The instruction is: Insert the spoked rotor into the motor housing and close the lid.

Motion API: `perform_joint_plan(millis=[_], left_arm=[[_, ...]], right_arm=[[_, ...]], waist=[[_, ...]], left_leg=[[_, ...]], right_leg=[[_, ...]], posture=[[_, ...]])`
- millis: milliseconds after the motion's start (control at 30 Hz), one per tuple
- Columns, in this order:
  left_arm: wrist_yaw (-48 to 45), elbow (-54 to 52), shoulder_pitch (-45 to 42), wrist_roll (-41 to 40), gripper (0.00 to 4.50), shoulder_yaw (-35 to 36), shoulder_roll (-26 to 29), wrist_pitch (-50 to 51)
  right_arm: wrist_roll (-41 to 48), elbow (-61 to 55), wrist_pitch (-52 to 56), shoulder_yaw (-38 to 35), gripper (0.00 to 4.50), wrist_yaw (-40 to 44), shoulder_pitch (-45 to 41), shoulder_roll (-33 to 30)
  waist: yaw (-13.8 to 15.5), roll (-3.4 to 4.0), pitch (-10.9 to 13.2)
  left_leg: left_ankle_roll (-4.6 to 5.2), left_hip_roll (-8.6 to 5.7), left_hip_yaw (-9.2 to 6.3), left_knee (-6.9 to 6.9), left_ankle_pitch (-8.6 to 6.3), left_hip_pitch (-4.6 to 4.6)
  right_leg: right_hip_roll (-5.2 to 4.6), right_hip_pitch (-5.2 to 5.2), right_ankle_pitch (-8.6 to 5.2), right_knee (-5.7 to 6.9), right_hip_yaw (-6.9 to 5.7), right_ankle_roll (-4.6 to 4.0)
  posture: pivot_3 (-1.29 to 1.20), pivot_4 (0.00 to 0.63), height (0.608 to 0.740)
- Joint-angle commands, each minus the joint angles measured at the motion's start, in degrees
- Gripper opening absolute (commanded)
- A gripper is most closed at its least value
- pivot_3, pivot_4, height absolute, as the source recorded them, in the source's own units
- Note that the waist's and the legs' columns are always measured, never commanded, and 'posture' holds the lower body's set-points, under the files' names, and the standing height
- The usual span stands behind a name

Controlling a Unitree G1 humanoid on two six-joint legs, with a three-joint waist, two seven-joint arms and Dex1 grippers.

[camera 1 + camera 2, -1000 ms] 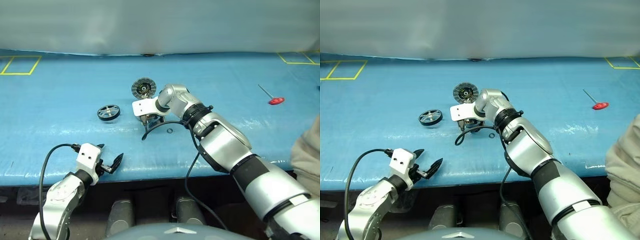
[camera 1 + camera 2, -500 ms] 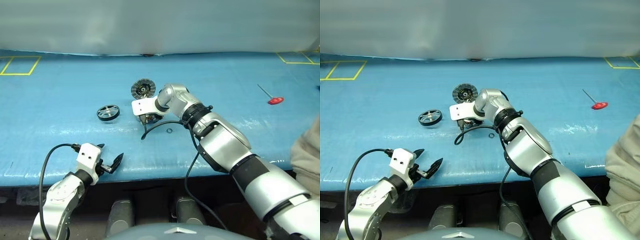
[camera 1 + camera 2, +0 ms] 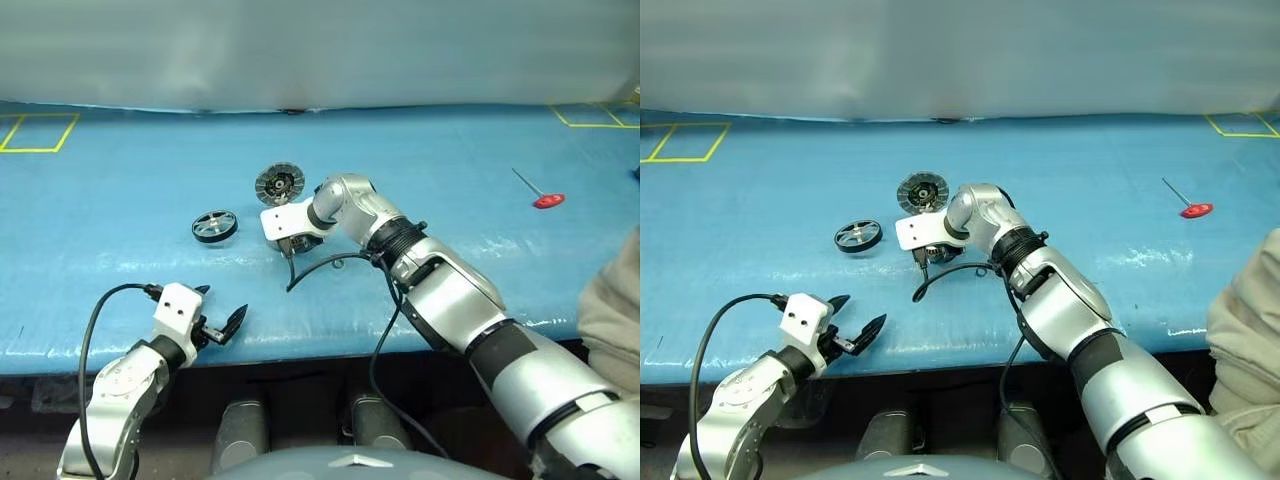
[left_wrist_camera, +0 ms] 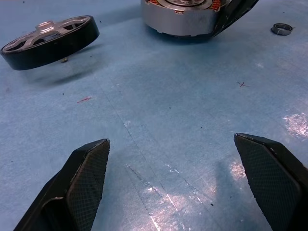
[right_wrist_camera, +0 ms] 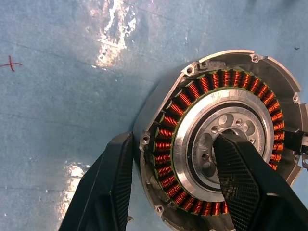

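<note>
The motor housing, a silver cup with copper windings around a hub, lies on the blue table near the middle. My right gripper is shut on its wall, one finger outside the rim and the other on the hub. The ribbed lid stands tilted up at the housing's far edge. To the left lies the spoked rotor, black-rimmed with silver spokes, propped tilted on its shaft and apart from both grippers. My left gripper hovers open and holding nothing at the table's front edge.
A small metal ring lies just right of the housing. A black cable loops from my right wrist over the table. A red-handled tool rests far right. Yellow tape squares mark the back corners. A person's sleeve shows at the right edge.
My right gripper's fingers have narrowed onto the housing wall. The housing and its lid have shifted slightly left and nearer. The left arm has stayed still.
</note>
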Motion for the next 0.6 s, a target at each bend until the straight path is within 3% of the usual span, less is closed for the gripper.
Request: perform_joint_plan(millis=[33, 267, 600], left_arm=[[-0.23, -0.34, -0.49, 0.16, 4.50, -0.06, 0.33, -0.34], [-0.26, 0.09, -0.77, 0.31, 4.50, -0.53, 0.15, -0.25], [-0.23, -0.08, -0.69, 0.32, 4.50, -1.07, 0.39, -0.03]], right_arm=[[0.26, -6.72, 1.76, 0.90, 2.18, 2.77, 2.82, -0.50], [0.24, -21.28, 7.06, 2.65, 2.18, 8.30, 9.34, -4.23], [1.54, -33.32, 13.51, 3.64, 2.18, 11.70, 15.25, -6.55]], waist=[[0.00, 0.00, 0.00], [0.11, -0.02, -0.02], [0.16, -0.04, -0.03]], left_leg=[[0.00, 0.00, 0.01, 0.00, 0.00, 0.04], [-0.02, 0.00, 0.00, -0.01, 0.00, 0.10], [-0.08, 0.01, 0.02, -0.01, -0.02, 0.39]], right_leg=[[0.00, 0.02, 0.00, 0.01, 0.00, -0.01], [0.00, 0.08, -0.02, 0.03, 0.00, -0.03], [0.00, 0.09, -0.06, 0.03, 0.01, -0.07]], posture=[[0.00, 0.150, 0.740], [0.00, 0.150, 0.740], [0.00, 0.150, 0.740]])
